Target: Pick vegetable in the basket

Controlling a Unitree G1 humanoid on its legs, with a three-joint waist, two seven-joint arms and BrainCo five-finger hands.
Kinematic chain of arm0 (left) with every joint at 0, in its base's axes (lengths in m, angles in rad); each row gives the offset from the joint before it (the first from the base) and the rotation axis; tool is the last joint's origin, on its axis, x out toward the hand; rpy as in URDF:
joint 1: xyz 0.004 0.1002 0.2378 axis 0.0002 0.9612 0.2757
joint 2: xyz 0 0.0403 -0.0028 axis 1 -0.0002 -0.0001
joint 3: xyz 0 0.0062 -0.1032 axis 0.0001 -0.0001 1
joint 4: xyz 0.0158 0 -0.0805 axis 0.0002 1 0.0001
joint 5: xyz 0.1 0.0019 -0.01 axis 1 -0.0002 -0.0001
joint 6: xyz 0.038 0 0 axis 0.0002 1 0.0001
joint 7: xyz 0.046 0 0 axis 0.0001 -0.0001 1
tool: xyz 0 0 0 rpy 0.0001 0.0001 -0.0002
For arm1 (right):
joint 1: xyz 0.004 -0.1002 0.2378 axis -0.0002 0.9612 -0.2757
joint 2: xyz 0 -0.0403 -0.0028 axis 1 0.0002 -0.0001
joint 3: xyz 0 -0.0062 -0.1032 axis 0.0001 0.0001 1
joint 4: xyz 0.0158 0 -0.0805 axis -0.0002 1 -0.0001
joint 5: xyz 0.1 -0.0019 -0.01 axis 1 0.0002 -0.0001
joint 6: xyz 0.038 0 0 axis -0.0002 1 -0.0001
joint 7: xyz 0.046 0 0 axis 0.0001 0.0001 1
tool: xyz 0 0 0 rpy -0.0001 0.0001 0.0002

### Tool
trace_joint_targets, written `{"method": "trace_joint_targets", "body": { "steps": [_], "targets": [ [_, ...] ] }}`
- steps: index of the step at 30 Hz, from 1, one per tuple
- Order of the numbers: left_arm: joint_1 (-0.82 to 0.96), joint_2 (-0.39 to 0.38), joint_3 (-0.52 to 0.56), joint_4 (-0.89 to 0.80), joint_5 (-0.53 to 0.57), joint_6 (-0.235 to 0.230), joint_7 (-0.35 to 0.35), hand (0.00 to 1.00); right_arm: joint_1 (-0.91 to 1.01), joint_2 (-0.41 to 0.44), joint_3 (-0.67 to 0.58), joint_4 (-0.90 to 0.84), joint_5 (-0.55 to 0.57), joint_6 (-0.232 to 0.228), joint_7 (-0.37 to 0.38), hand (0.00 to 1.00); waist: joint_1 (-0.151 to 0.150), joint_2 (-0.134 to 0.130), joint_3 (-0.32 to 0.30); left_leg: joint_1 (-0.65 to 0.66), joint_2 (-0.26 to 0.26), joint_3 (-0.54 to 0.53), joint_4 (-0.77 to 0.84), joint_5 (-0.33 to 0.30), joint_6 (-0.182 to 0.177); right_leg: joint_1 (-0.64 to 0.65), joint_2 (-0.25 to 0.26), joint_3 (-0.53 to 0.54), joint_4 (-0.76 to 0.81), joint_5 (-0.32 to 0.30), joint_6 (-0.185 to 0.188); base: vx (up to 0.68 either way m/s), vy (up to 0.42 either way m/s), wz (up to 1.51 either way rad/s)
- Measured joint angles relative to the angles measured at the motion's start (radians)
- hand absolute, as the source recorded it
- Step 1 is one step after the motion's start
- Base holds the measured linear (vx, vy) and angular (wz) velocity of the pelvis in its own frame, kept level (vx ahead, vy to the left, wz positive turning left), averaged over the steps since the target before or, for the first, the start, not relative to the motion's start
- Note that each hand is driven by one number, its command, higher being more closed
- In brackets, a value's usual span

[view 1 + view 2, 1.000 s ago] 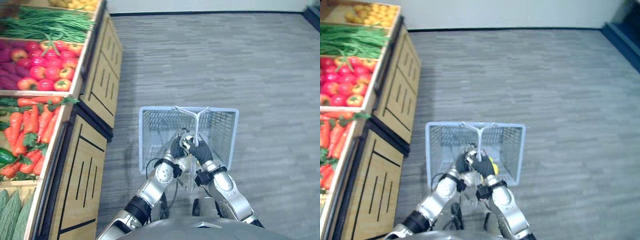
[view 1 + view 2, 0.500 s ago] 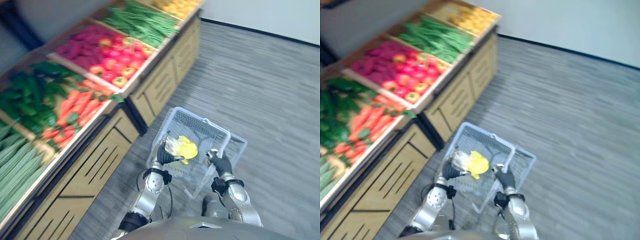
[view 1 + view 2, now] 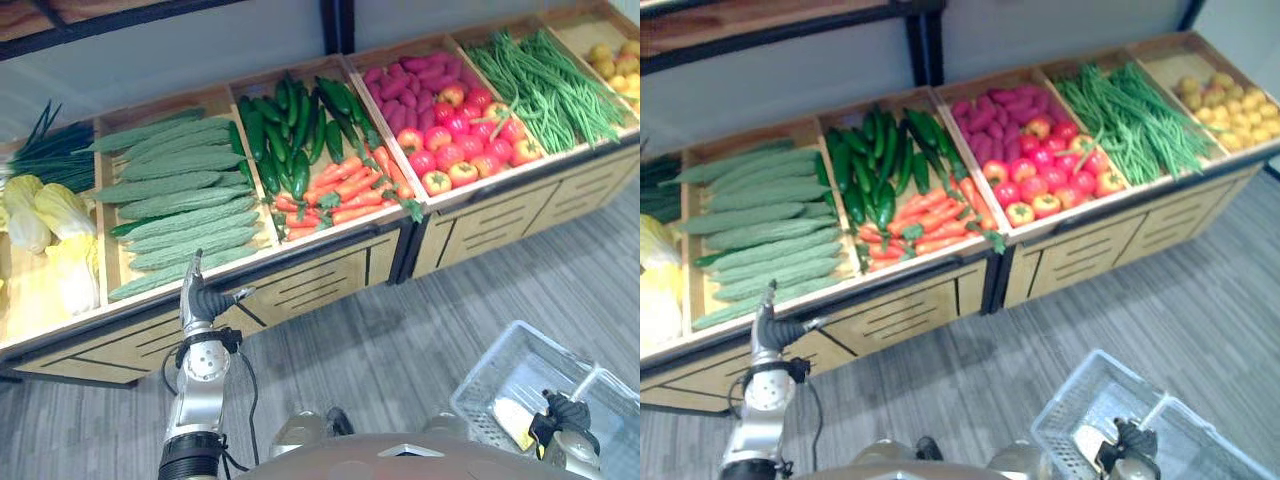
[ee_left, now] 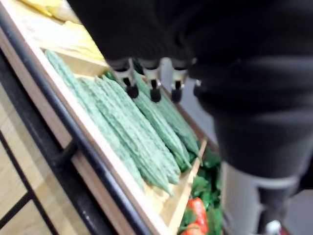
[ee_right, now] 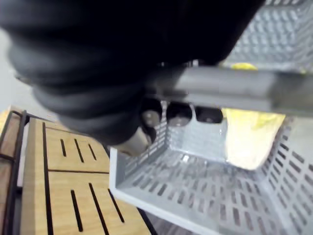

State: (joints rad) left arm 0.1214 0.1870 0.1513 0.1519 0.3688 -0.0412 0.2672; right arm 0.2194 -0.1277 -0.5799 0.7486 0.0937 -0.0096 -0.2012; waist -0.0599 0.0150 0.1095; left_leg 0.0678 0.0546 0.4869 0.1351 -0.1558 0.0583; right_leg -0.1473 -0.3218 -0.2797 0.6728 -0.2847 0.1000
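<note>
My left hand (image 3: pixel 200 300) is raised in front of the wooden stand, at the front edge of the bin of bumpy green bitter gourds (image 3: pixel 180 200). Its fingers (image 4: pixel 154 83) are straight, hold nothing and hover just over the gourds (image 4: pixel 142 132). A pale grey plastic basket (image 3: pixel 480 368) hangs at the lower right with a pale yellow leafy vegetable (image 3: pixel 515 420) lying inside. My right hand (image 3: pixel 565 412) is curled round the basket's grey handle (image 5: pixel 220 88), and the yellow vegetable (image 5: pixel 249 137) shows below it.
The stand's bins hold pale cabbages (image 3: pixel 40 215), dark green cucumbers (image 3: pixel 290 130), carrots (image 3: pixel 340 195), tomatoes (image 3: pixel 455 150), green beans (image 3: pixel 545 85) and yellow fruit (image 3: pixel 615 65). Its wooden front panel (image 3: pixel 330 275) faces me across grey floor (image 3: pixel 380 360).
The camera has swung round to face the stand. My left hand left the basket, where the yellow vegetable lies, and rose to the gourd bin. The right hand keeps the handle.
</note>
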Motion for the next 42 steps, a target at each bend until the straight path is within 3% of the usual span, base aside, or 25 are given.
{"method": "trace_joint_targets", "body": {
  "steps": [1,2,3,4,5,8,9,13,15,20,25,26,34,42],
  "targets": [
    [-0.021,0.007,-0.016,0.000,-0.006,-0.004,0.000,0.00,0.008,0.007,0.000,0.013,0.000,0.000,0.000,1.00,-0.006,-0.003,-0.001,-0.001,0.010,-0.016,-0.005,0.004,-0.014,-0.023,0.017,0.038,-0.086,0.003,0.001,0.16,-0.247,0.60],
    [-0.052,0.028,-0.050,0.000,-0.006,-0.021,-0.001,0.00,0.017,0.012,-0.002,0.046,0.001,0.001,0.000,1.00,-0.006,-0.004,-0.001,-0.001,0.025,-0.039,-0.010,0.013,-0.048,-0.034,0.048,0.110,-0.251,0.046,0.005,0.14,-0.260,0.55],
    [-0.062,0.041,-0.063,0.000,-0.006,-0.028,-0.001,0.00,0.021,0.014,-0.004,0.059,0.001,0.001,0.000,1.00,-0.007,-0.009,0.000,-0.002,0.026,-0.046,-0.013,0.015,-0.064,-0.035,0.053,0.132,-0.309,0.085,0.003,0.12,-0.278,0.44],
    [-0.078,0.067,-0.079,-0.001,-0.004,-0.033,0.000,0.00,0.030,0.024,-0.006,0.069,0.001,0.000,-0.003,1.00,-0.009,-0.044,-0.009,0.003,0.020,-0.055,-0.017,0.011,-0.089,-0.034,0.047,0.160,-0.371,0.163,-0.007,0.12,-0.354,0.16],
    [-0.103,0.067,-0.085,0.013,-0.001,-0.035,-0.004,0.00,0.029,0.022,-0.017,0.097,0.001,0.000,-0.002,1.00,-0.013,-0.041,-0.007,0.028,0.034,-0.056,-0.028,0.013,-0.132,-0.027,0.062,0.176,-0.385,0.211,0.036,0.13,-0.349,0.06],
    [-0.135,0.064,-0.096,-0.008,0.007,-0.058,-0.010,0.00,0.013,-0.022,-0.009,0.098,0.000,-0.006,0.001,1.00,-0.005,0.050,-0.014,0.034,0.109,-0.012,-0.071,0.043,-0.175,-0.020,0.157,0.173,-0.461,0.235,-0.008,0.18,-0.255,-0.32],
    [-0.171,0.066,-0.096,-0.008,0.013,-0.058,-0.010,0.00,-0.002,-0.033,0.001,0.099,-0.003,-0.006,0.002,1.00,-0.007,0.066,-0.008,0.039,0.121,0.004,-0.093,0.062,-0.186,-0.021,0.178,0.174,-0.471,0.243,-0.020,0.21,-0.237,-0.33],
    [-0.347,0.113,-0.157,-0.006,0.065,-0.061,0.002,0.00,-0.059,-0.031,0.024,0.101,-0.034,-0.008,0.003,1.00,-0.025,0.057,0.030,0.029,0.146,0.056,-0.116,0.104,-0.195,-0.035,0.217,0.181,-0.510,0.267,-0.044,0.04,-0.107,-0.16],
    [-0.465,0.154,-0.191,0.027,0.131,-0.059,0.018,0.00,-0.120,-0.033,0.050,0.093,-0.040,-0.019,-0.001,1.00,-0.048,0.052,0.079,-0.030,0.143,0.066,-0.114,0.107,-0.194,-0.085,0.221,0.190,-0.558,0.318,-0.043,-0.08,-0.055,-0.19],
    [-0.659,0.226,-0.215,0.184,0.161,-0.025,0.027,0.00,-0.206,-0.032,0.078,0.061,-0.039,-0.020,-0.012,1.00,-0.060,0.016,0.208,-0.126,0.129,0.111,-0.087,0.112,-0.182,-0.135,0.212,0.242,-0.700,0.442,-0.031,-0.12,-0.034,-0.25],
    [-0.775,0.292,-0.220,0.309,0.174,0.010,0.060,0.00,-0.229,-0.031,0.083,0.022,-0.026,-0.021,-0.051,1.00,-0.057,0.028,0.270,-0.192,0.141,0.138,-0.059,0.111,-0.181,-0.200,0.218,0.271,-0.709,0.465,-0.029,-0.03,-0.033,-0.15],
    [-0.804,0.302,-0.229,0.344,0.174,0.016,0.061,1.00,-0.230,-0.029,0.094,0.007,-0.019,-0.022,-0.057,1.00,-0.057,0.027,0.289,-0.191,0.143,0.148,-0.058,0.111,-0.181,-0.203,0.221,0.278,-0.708,0.468,-0.028,-0.01,-0.039,-0.08],
    [-1.007,0.306,-0.271,0.540,0.286,0.037,0.075,1.00,-0.229,-0.020,0.121,-0.039,0.004,-0.062,-0.088,1.00,-0.035,0.026,0.338,-0.245,0.170,0.168,0.034,0.060,-0.171,-0.231,0.218,0.302,-0.708,0.484,-0.009,-0.04,-0.017,-0.06],
    [-1.061,0.316,-0.280,0.537,0.330,0.055,0.018,1.00,-0.194,0.003,0.151,-0.104,0.021,-0.064,-0.080,1.00,-0.031,0.027,0.338,-0.258,0.221,0.199,0.127,0.019,-0.172,-0.221,0.230,0.301,-0.706,0.488,-0.002,-0.01,-0.024,-0.04]
  ]
}}
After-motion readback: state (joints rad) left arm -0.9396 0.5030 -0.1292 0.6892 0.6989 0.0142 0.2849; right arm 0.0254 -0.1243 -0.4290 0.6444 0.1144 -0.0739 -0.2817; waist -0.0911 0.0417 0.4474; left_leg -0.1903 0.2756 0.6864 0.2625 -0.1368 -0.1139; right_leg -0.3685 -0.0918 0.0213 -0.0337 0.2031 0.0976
